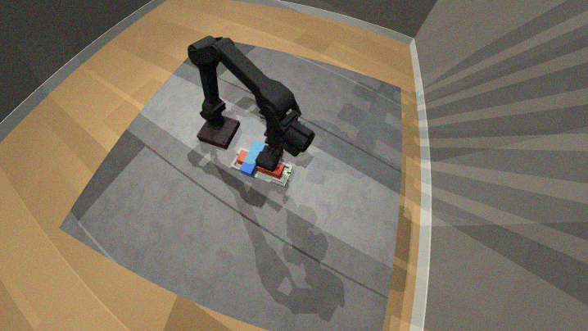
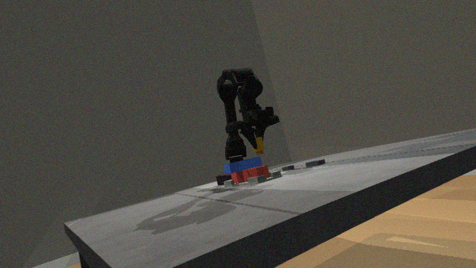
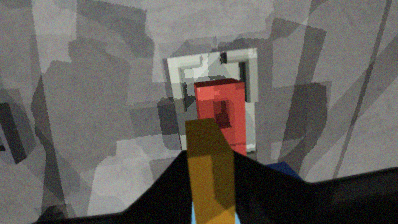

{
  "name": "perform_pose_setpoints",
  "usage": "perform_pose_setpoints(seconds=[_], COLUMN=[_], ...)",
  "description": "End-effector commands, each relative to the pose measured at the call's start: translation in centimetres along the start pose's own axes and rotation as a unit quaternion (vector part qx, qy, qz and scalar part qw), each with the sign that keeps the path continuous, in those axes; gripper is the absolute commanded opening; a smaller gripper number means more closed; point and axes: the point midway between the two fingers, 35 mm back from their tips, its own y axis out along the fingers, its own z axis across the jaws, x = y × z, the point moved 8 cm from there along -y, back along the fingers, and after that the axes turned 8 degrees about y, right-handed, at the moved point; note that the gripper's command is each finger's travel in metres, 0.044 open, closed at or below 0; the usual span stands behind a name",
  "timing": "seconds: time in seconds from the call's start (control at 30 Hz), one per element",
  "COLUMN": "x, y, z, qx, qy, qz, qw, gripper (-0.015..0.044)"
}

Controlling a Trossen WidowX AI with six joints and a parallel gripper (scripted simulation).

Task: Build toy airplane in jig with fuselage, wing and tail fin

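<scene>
The red fuselage (image 1: 276, 170) (image 2: 250, 174) (image 3: 220, 100) lies in the pale jig cradle (image 1: 285, 180) (image 2: 256, 180) (image 3: 179, 67). The blue wing (image 1: 252, 157) (image 2: 242, 164) sits across its top. In the wrist view a dark socket (image 3: 223, 113) shows in the fuselage's top near its far end. My gripper (image 1: 269, 160) (image 2: 257, 139) (image 3: 203, 154) is shut on the yellow tail fin (image 2: 259, 144) (image 3: 210, 160). It holds the fin upright a little above the fuselage's tail end, beside the wing. In the top view the gripper hides the fin.
The arm's dark base plate (image 1: 218, 133) stands just behind the jig. Two small dark part stands (image 2: 314, 162) (image 2: 288, 167) lie on the grey table to the right of the jig. The table's front edge (image 2: 333, 213) drops to a wooden floor.
</scene>
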Motion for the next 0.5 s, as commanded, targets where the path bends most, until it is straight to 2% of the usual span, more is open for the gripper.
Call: perform_pose_setpoints(seconds=[0.0, 0.23, 0.33, 0.47], x=[0.4, 0.7, 0.7, 0.7], y=[0.1, 0.4, 0.4, 0.4], z=[-0.9, -2.5, -2.5, -2.5], qx=[0.001, -0.002, -0.002, -0.002], qy=[-0.004, -0.009, -0.009, -0.009], qz=[-0.003, -0.004, -0.004, -0.004], qw=[1.0, 1.0, 1.0, 1.0], gripper=[0.0, 0.0, 0.0067, 0.0067])
